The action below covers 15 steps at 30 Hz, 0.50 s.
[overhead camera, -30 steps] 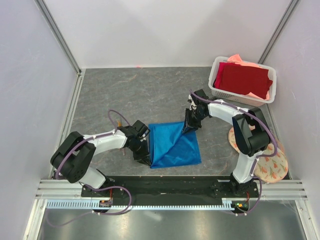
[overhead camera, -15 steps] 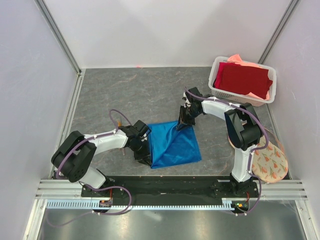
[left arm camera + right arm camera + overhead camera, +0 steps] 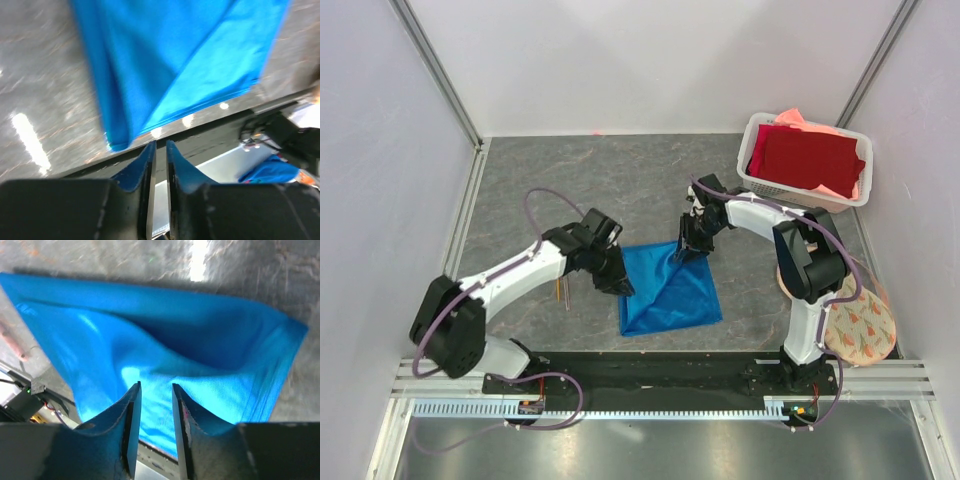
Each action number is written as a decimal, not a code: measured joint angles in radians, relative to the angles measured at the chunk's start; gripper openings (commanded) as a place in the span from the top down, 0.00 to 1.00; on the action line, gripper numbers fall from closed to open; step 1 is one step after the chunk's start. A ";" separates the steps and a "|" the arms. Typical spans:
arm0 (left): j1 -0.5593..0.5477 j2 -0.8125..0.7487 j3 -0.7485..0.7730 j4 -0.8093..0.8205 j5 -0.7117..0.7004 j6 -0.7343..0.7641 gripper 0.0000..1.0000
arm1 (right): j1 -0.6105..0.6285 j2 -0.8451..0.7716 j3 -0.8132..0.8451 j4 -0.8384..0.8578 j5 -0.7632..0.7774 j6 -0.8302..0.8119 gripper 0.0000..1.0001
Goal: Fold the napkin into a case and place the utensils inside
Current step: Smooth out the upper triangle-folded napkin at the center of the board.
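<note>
Your napkin (image 3: 670, 290) lies on the table (image 3: 570, 180) between the two arms, near the front rail. It is partly folded, with one flap turned over along a diagonal crease, and it is not yet a narrow pouch.

Your left gripper (image 3: 623, 288) sits at the napkin's left edge, towards its far corner. In the left wrist view its fingers (image 3: 145, 165) stand a narrow slit apart with nothing between them, and the blue cloth lies just beyond the tips.

Your right gripper (image 3: 686, 248) is over the napkin's far right corner. In the right wrist view its fingers (image 3: 132, 410) are clearly apart. The cloth shows through the gap and humps up in a soft ridge just ahead of the tips, but no fold is pinched between them.

A few thin orange-brown sticks (image 3: 560, 291) lie on the table under your left arm, to the left of the napkin and apart from it.

The white basket (image 3: 746, 165) in the far right corner holds a dark red cloth (image 3: 807, 157) on top of a salmon-pink one (image 3: 794, 118). A floral mat (image 3: 865, 325) lies by your right arm's base.
</note>
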 measured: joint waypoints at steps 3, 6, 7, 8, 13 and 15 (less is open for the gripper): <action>0.000 0.092 0.066 0.042 0.024 0.006 0.83 | 0.000 -0.033 0.000 -0.020 0.002 -0.010 0.60; 0.000 0.177 0.077 0.085 0.037 0.009 0.84 | 0.000 -0.057 0.000 -0.026 0.000 -0.014 0.63; 0.000 0.198 0.077 0.090 0.037 0.011 0.84 | 0.000 -0.058 0.000 -0.026 -0.002 -0.014 0.64; 0.000 0.224 0.077 0.094 0.037 0.014 0.84 | 0.000 -0.058 0.000 -0.025 -0.003 -0.015 0.65; 0.000 0.299 0.074 0.111 0.031 0.041 0.85 | -0.003 -0.044 0.008 -0.020 -0.009 -0.022 0.73; 0.001 0.313 0.066 0.120 0.027 0.056 0.85 | -0.011 -0.021 0.030 -0.017 -0.011 -0.028 0.75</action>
